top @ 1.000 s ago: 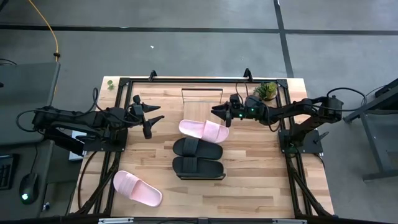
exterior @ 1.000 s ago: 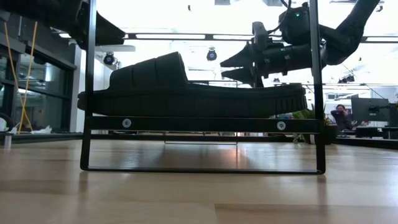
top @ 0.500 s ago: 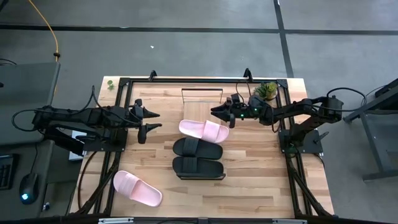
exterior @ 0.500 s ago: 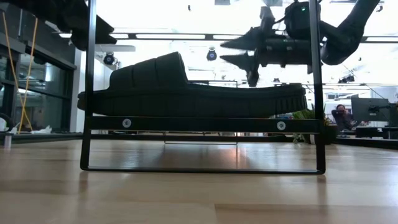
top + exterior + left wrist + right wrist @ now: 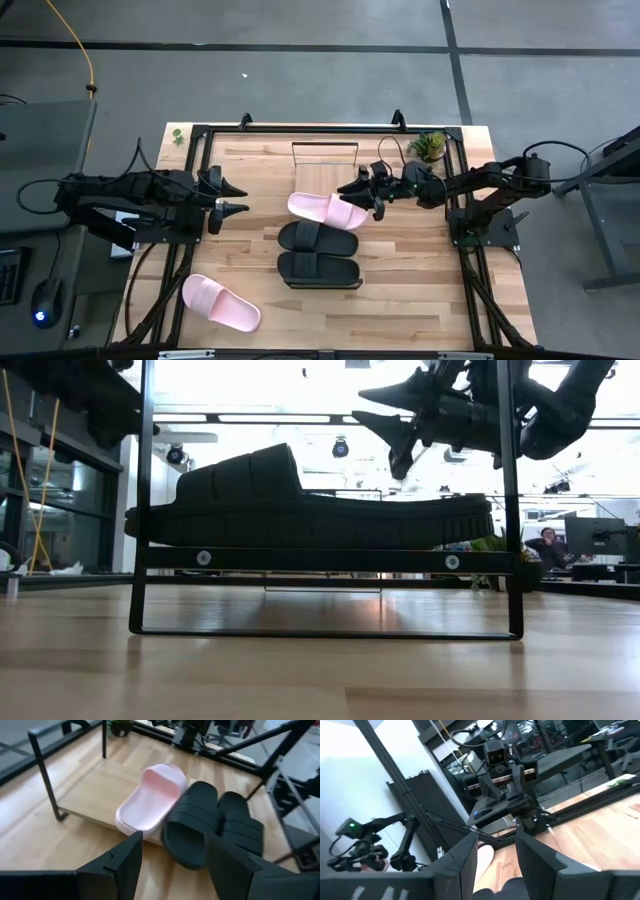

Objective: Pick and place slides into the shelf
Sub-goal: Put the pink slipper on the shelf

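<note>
Light-wood shelf (image 5: 325,215), with a thin black wire frame (image 5: 324,146) at its far end, is laid along the middle of the plank table (image 5: 420,290).

Three slides are seen resting on the shelf:
- One pale pink slide (image 5: 327,209), set across the board nearest the wire frame.
- Two black slides (image 5: 318,238) (image 5: 320,269), set side by side across the board's near part, the first touching the pink one.

A second pink slide (image 5: 220,302) is left off the shelf, on the table well to the shelf's left, by the near corner.

The left gripper (image 5: 232,197) is held above the table to the shelf's left, fingers spread apart, nothing between them. The right gripper (image 5: 357,192) is held above the shelf-side pink slide's right end, fingers likewise parted and empty.

A small potted plant (image 5: 428,146) is placed to the right of the wire frame.
</note>
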### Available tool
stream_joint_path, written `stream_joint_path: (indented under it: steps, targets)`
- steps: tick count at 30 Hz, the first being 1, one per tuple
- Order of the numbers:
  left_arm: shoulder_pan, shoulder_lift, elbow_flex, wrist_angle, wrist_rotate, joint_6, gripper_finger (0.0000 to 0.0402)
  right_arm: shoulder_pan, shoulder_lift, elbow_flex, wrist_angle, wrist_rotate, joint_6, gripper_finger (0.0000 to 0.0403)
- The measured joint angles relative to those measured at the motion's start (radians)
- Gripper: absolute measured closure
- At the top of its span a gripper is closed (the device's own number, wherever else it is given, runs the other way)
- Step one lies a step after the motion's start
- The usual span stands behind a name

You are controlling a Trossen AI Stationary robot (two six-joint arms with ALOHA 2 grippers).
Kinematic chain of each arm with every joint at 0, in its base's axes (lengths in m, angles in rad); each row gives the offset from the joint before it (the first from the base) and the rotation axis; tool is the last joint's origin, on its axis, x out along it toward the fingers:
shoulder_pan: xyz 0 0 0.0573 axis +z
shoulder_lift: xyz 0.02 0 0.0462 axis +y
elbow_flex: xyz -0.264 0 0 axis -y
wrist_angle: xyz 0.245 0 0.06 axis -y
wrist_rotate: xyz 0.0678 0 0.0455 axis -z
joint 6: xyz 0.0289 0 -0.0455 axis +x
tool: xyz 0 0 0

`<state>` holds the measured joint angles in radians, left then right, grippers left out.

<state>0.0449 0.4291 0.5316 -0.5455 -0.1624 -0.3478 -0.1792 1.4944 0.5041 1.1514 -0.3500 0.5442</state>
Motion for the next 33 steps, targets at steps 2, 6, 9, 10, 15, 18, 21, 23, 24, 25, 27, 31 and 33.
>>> stream_joint_path:
  steps: [2,6,9,10,15,18,21,23,24,25,27,31,33]
  targets:
    - [0.000,-0.015,0.000,-0.025,0.022,-0.022,0.0208,0.015,0.000,0.000,0.008,0.001,0.000,0.0276]
    - [0.000,-0.029,0.000,-0.091,0.039,-0.064,0.0208,0.044,0.000,0.000,0.026,0.001,0.000,0.0276]
    - [-0.003,-0.028,-0.001,-0.095,0.046,-0.080,0.0208,0.057,0.000,0.000,0.028,0.001,0.000,0.0276]
    - [-0.011,-0.028,-0.001,-0.094,0.048,-0.083,0.0208,0.058,0.000,0.000,0.028,0.001,-0.001,0.0276]
    - [-0.070,-0.024,-0.002,-0.045,0.053,-0.106,0.0208,0.055,0.000,0.005,0.021,0.001,-0.002,0.0276]
    - [-0.123,-0.006,-0.002,0.056,0.050,-0.106,0.0208,0.055,0.000,0.029,0.005,0.002,-0.004,0.0276]
    - [-0.186,0.049,-0.002,0.172,0.049,-0.098,0.0208,0.064,0.000,0.058,-0.038,0.001,-0.017,0.0276]
    - [-0.233,0.104,-0.002,0.236,0.048,-0.097,0.0208,0.075,0.000,0.081,-0.084,0.000,-0.033,0.0276]
    - [-0.254,0.132,-0.002,0.269,0.049,-0.095,0.0208,0.080,0.000,0.094,-0.116,0.000,-0.044,0.0276]
    - [-0.273,0.162,0.000,0.298,0.049,-0.090,0.0208,0.084,0.000,0.107,-0.151,0.000,-0.054,0.0276]
    - [-0.304,0.217,0.028,0.312,0.046,-0.071,0.0208,0.088,0.000,0.135,-0.217,-0.002,-0.074,0.0276]
    - [-0.365,0.319,0.118,0.285,0.003,-0.064,0.0208,0.096,0.000,0.185,-0.341,-0.001,-0.120,0.0276]
    - [-0.406,0.374,0.154,0.253,-0.016,-0.063,0.0208,0.100,0.000,0.204,-0.395,-0.001,-0.139,0.0276]
